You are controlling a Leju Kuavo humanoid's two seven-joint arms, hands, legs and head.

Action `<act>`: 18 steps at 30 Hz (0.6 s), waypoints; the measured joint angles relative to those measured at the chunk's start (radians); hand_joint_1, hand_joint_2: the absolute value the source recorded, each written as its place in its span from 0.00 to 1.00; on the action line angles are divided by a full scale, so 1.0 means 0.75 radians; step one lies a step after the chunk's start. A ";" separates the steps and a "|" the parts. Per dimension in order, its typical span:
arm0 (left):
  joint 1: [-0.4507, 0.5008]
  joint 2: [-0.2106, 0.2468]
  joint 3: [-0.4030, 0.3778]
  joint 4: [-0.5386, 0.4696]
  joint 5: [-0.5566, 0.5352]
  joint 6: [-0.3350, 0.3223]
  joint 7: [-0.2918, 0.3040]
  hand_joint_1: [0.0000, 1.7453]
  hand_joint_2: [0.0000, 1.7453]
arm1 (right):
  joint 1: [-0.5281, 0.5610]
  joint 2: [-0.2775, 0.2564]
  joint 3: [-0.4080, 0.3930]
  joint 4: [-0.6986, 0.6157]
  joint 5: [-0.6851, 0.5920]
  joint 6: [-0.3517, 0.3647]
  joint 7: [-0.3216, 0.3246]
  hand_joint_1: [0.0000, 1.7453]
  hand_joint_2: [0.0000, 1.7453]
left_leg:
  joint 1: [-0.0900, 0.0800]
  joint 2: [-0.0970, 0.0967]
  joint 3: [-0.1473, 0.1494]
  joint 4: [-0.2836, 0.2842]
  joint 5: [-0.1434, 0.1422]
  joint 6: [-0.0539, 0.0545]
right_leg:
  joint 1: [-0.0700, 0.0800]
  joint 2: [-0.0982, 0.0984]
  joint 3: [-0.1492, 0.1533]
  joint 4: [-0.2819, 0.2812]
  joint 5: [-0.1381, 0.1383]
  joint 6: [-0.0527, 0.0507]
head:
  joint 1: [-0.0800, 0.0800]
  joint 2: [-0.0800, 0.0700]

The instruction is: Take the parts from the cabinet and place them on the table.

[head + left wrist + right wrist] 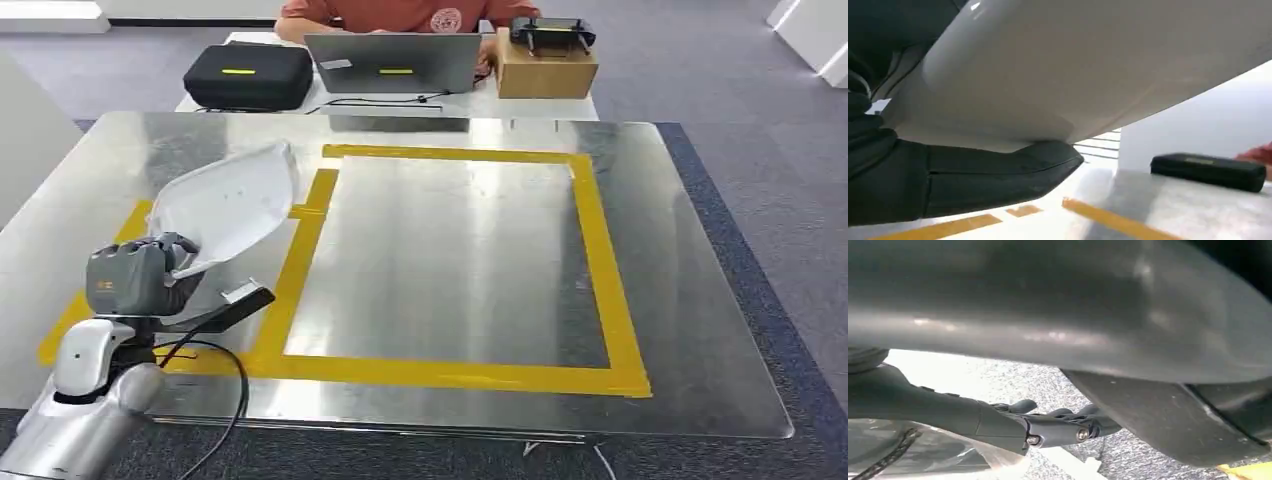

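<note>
Dark fingers of the left hand close under a white curved part, gripping it over the near left corner of the steel table, over the smaller yellow tape square. The right hand's fingers lie extended, holding nothing.

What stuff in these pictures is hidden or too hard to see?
- Left hand, head view: its fingers are hidden under the white part it holds.
- White part, left wrist view: too close, so its full shape runs past the picture edges.
- Right hand, right wrist view: a blurred dark shape across the picture covers most of it, so open or closed is unclear.
- Person, head view: cut off by the top edge.
</note>
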 joint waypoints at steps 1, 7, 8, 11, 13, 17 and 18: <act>-0.011 0.000 0.000 0.038 -0.007 -0.025 0.018 1.00 1.00 | 0.000 0.000 0.000 0.000 0.002 0.002 -0.002 0.00 0.00 | 0.000 0.000 0.000 0.000 0.000 0.000 | 0.000 0.000 0.000 0.000 0.000 0.000 | 0.000 0.000; -0.049 0.004 0.001 0.187 -0.026 -0.081 0.058 1.00 1.00 | 0.000 0.000 0.000 0.000 0.005 0.009 -0.004 0.00 0.00 | 0.001 0.001 0.000 0.000 0.000 0.000 | 0.000 0.001 0.000 0.000 0.000 0.000 | 0.000 0.000; -0.054 0.005 0.001 0.199 -0.026 -0.081 0.058 1.00 1.00 | -0.001 0.000 0.000 0.000 0.005 0.009 -0.004 0.00 0.00 | 0.001 0.001 0.000 0.000 0.000 0.000 | 0.000 0.002 0.000 0.000 0.000 0.000 | 0.000 0.000; -0.063 0.005 0.001 0.229 -0.026 -0.081 0.058 1.00 1.00 | 0.000 0.000 0.000 0.000 0.005 0.009 -0.004 0.00 0.00 | 0.001 0.001 0.000 0.000 0.000 0.000 | 0.000 0.002 0.000 0.000 0.000 0.000 | 0.000 0.000; -0.067 0.005 0.001 0.240 -0.027 -0.085 0.062 1.00 1.00 | 0.000 0.000 0.000 0.000 0.006 0.009 -0.004 0.00 0.00 | 0.001 0.001 0.000 0.000 0.000 0.000 | 0.000 0.002 0.000 0.000 0.000 0.000 | 0.000 0.000; -0.139 0.009 -0.001 0.343 -0.136 -0.431 0.267 1.00 1.00 | -0.006 0.000 0.000 0.000 0.014 0.023 0.001 0.00 0.00 | 0.001 0.001 0.000 0.000 0.000 0.000 | 0.000 0.002 0.000 0.000 0.000 0.000 | -0.001 0.000; -0.156 0.012 0.000 0.404 -0.152 -0.442 0.285 1.00 1.00 | -0.006 0.000 0.000 0.000 0.015 0.024 0.001 0.00 0.00 | 0.001 0.002 0.000 0.000 0.001 -0.001 | 0.001 0.004 -0.001 0.000 0.002 0.000 | -0.001 0.000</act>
